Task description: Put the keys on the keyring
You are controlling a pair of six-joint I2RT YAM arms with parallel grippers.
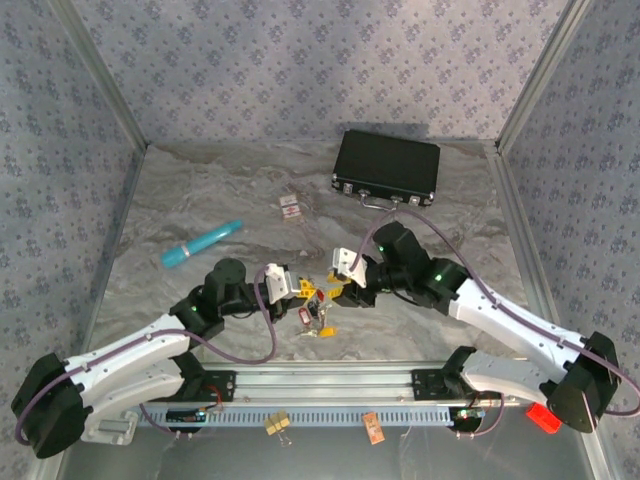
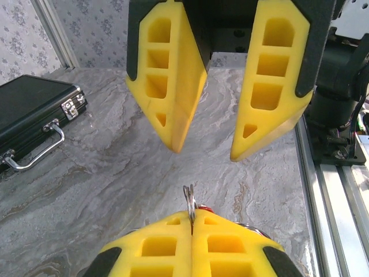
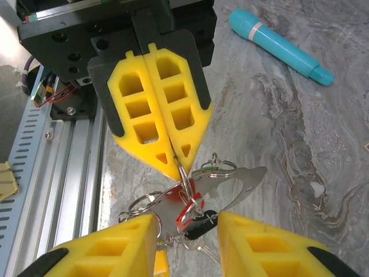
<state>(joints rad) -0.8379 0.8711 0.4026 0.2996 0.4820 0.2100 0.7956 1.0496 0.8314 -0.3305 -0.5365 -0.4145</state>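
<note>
The keys [image 1: 315, 312] hang bunched between my two grippers near the table's front. In the right wrist view a red tag [image 3: 194, 203], a black key head [image 3: 203, 223] and a green-tagged ring [image 3: 218, 167] cluster on the keyring [image 3: 249, 180], a flat silvery loop. My left gripper [image 3: 176, 169] is shut on a small split ring [image 2: 190, 199] that carries the red tag. That ring pokes up between the left gripper [image 2: 192, 218] pads. My right gripper [image 3: 187, 226] stands open, its fingers to the right of the bunch and not touching it. From the left wrist, the right gripper [image 2: 207, 151] faces me with jaws apart.
A black case [image 1: 388, 167] with a metal handle lies at the back right. A turquoise cylinder [image 1: 202, 243] lies at the left, and a small red-and-white card [image 1: 291, 208] behind the keys. The metal rail [image 1: 320, 385] runs along the near edge.
</note>
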